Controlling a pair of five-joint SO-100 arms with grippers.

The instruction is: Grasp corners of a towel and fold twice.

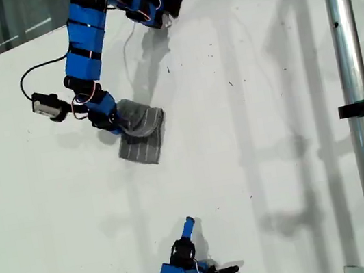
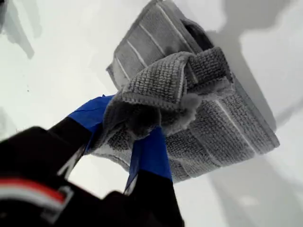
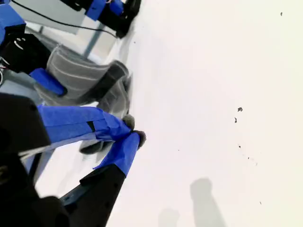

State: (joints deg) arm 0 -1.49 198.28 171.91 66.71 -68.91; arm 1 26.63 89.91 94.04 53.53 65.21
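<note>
Tabletop first: the broad white table (image 1: 256, 166) carries everything, and the soft grey towel with narrow white stripes (image 1: 141, 132) lies toward the exterior view's upper left, already doubled into a small thick packet. My first gripper (image 2: 142, 137) has its blue-taped jaws clamped on a bunched grey edge of that cloth, lifting a rumpled flap above the flat striped layers beneath. To finish this fold well, I judge the flap should be carried low and straight across the packet until its edge meets the far edge, then released only once the fabric rests flat; pulling upward risks dragging the whole packet along the smooth surface. My second gripper (image 3: 130, 137) hovers near the exterior view's bottom edge, well apart from the towel, its blue tips pressed together with nothing visibly between them. It could usefully pin the lower layers, I think, if they start to slide. No container of any kind shows in these views, so nothing is held in one.
</note>
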